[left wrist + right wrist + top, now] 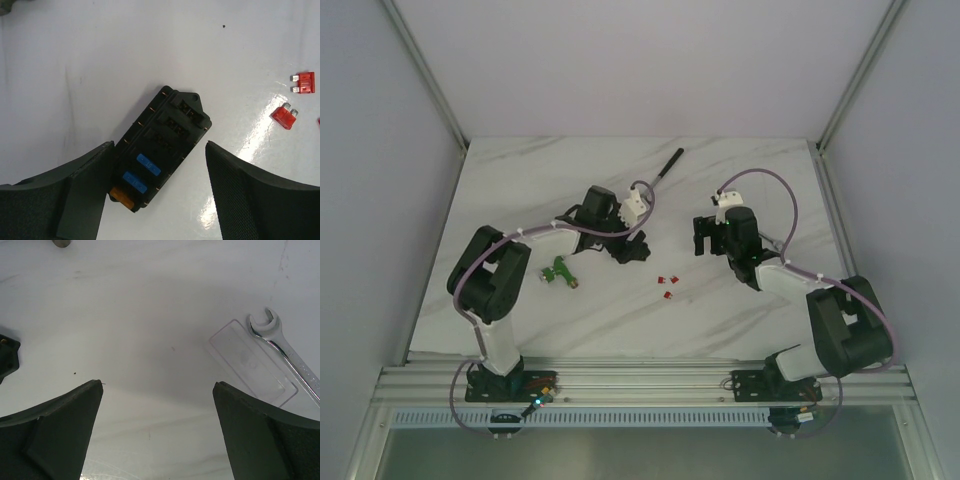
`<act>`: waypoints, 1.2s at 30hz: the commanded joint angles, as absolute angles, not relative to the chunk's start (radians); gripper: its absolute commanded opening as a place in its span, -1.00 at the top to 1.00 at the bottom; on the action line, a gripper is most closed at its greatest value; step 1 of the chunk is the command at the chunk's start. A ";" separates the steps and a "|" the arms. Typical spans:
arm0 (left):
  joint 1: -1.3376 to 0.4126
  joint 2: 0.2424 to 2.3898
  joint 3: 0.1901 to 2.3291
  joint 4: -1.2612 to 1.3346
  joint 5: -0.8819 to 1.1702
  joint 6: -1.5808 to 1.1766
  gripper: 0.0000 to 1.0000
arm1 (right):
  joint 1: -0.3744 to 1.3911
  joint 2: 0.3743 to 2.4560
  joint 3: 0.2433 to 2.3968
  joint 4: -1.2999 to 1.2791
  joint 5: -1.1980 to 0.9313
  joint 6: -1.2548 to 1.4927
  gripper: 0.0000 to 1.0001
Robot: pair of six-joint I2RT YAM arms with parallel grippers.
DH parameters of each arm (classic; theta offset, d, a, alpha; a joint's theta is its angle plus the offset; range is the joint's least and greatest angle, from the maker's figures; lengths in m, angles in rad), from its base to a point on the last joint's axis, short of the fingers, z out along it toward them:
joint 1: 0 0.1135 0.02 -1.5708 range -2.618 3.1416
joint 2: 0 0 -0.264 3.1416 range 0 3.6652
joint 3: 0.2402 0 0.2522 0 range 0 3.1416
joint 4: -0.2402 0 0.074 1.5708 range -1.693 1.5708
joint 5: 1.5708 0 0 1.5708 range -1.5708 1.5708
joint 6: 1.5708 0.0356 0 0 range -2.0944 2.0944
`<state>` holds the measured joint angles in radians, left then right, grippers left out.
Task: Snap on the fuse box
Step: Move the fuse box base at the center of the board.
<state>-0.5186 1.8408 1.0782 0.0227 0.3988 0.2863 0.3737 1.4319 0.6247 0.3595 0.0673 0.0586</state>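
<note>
The fuse box (162, 142) is a black block lying at an angle on the white table, with two blue fuses and an orange one at its near end. It lies between the fingers of my left gripper (159, 146), which is open. The left finger (90, 185) touches the box's side, and the right finger (240, 185) stands apart from it. From above, the left gripper (623, 248) covers the box. My right gripper (157, 384) is open over bare table with nothing between its fingers, and sits right of the left gripper (699, 238).
A clear plastic cover (252, 362) and a steel wrench (285, 345) lie to the right of the right gripper. Loose red fuses (285, 116) (667, 287) lie between the arms. A small green part (560, 272) and a black-handled tool (668, 163) are also on the table.
</note>
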 commanded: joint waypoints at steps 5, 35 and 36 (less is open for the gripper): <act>-0.523 1.869 1.106 0.011 0.349 0.252 -0.43 | 0.382 1.423 0.658 0.353 0.066 0.053 -1.00; -0.618 1.637 0.859 0.026 0.051 -0.231 -0.52 | 0.546 1.360 0.703 0.102 0.091 0.139 -1.00; -0.618 1.624 0.855 0.029 0.045 -0.245 -0.58 | 0.555 1.356 0.706 0.081 0.088 0.141 -1.00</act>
<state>-0.6102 1.6634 0.8639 0.0448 0.0528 -0.1764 0.5270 1.3899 0.6651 0.1909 0.0761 0.1230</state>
